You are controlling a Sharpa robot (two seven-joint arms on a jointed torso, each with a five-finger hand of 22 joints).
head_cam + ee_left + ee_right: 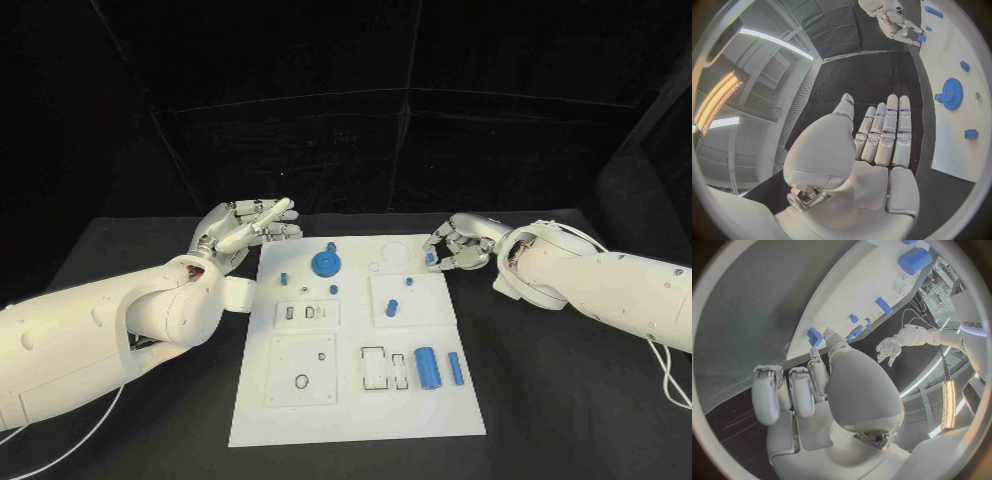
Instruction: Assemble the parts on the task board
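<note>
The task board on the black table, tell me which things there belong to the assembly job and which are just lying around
Part of the job:
task board
blue gear
blue cylinder
blue bar
small blue part that the right hand is touching
left hand, open beside the board

Just there:
black table

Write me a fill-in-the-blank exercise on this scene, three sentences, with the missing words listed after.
1. The blue gear lies on the task board nearer the robot's ____ hand.
2. The left hand holds nothing, and its fingers are ____.
3. The right hand pinches a small part whose colour is ____.

Missing words: left; apart; blue
</note>
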